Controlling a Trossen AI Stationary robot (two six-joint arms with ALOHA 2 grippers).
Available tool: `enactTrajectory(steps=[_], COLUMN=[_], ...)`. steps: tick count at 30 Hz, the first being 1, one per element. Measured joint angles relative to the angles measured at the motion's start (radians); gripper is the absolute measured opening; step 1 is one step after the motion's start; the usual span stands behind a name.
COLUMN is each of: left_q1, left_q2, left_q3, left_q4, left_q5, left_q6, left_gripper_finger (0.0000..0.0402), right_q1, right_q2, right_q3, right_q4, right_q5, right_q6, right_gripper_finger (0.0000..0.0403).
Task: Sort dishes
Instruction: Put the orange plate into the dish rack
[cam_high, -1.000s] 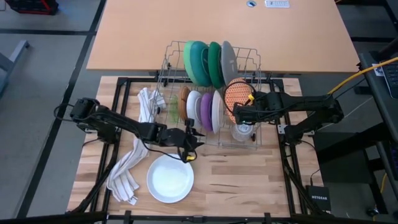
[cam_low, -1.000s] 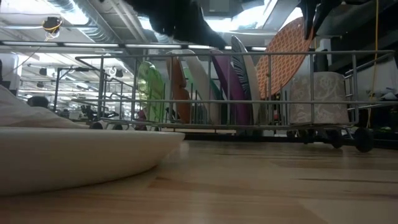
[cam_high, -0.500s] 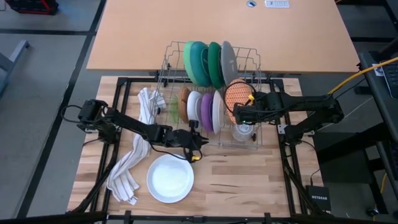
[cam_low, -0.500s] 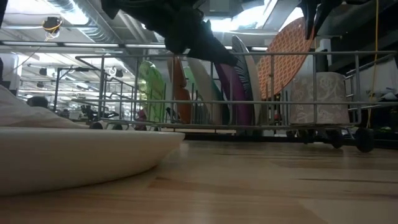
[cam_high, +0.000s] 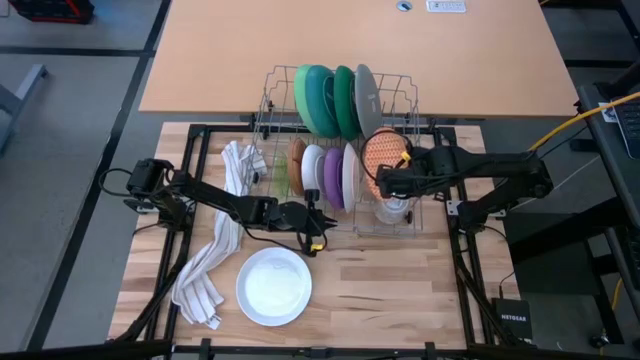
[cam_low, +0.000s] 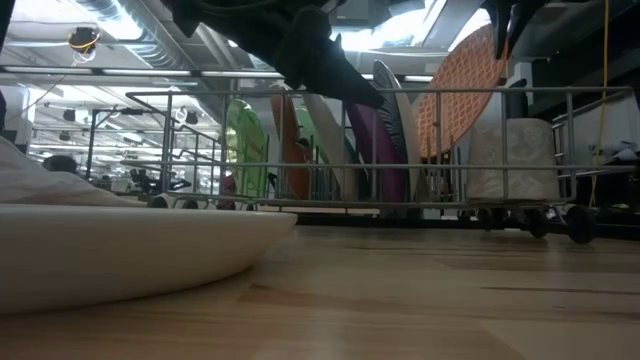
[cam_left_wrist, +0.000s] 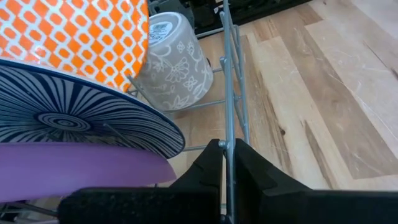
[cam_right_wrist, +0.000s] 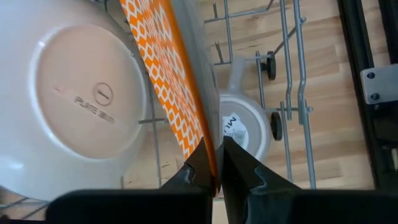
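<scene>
You are looking at the orange patterned plate (cam_right_wrist: 163, 68) standing on edge in the wire rack (cam_high: 268, 105) at the right of the front row, its face toward the row's other dishes, its lower part getting hidden behind the patterned cup (cam_left_wrist: 173, 68) and rack wires. The right gripper (cam_right_wrist: 214, 163), reaching in from the right with its arm stretched across the worktop (cam_high: 400, 300), is clenching that plate's rim. The left gripper (cam_left_wrist: 228, 152), its arm lying low from the left, is pinching the rack's front wire beside the striped plate (cam_left_wrist: 74, 115) and purple plate (cam_left_wrist: 74, 171), with the white plate (cam_high: 272, 286) lying flat nearby.
</scene>
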Motion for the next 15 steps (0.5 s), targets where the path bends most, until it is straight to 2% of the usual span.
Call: enactTrajectory(steps=[7,10,15], left_q1=[0.0,0.0,0.002], left_q2=[0.02,0.021,0.022], left_q3=[0.003,0.003,0.009], left_q4=[0.012,0.015,0.016], left_q5=[-0.012,-0.011,-0.011], left_q6=[-0.004,-0.008,0.002], left_gripper_finger=[0.0011,0.0008,0.0013], right_q1=[-0.022,-0.034,-0.032], right_q2=[0.0,-0.002,0.021], right_q3=[0.053,0.059,0.05], right_q4=[0.007,0.054,0.027], right_q5=[0.006,-0.004,-0.017], right_q6=[0.048,0.043,0.063], right_gripper_finger=[0.0012,0.0012,0.0012])
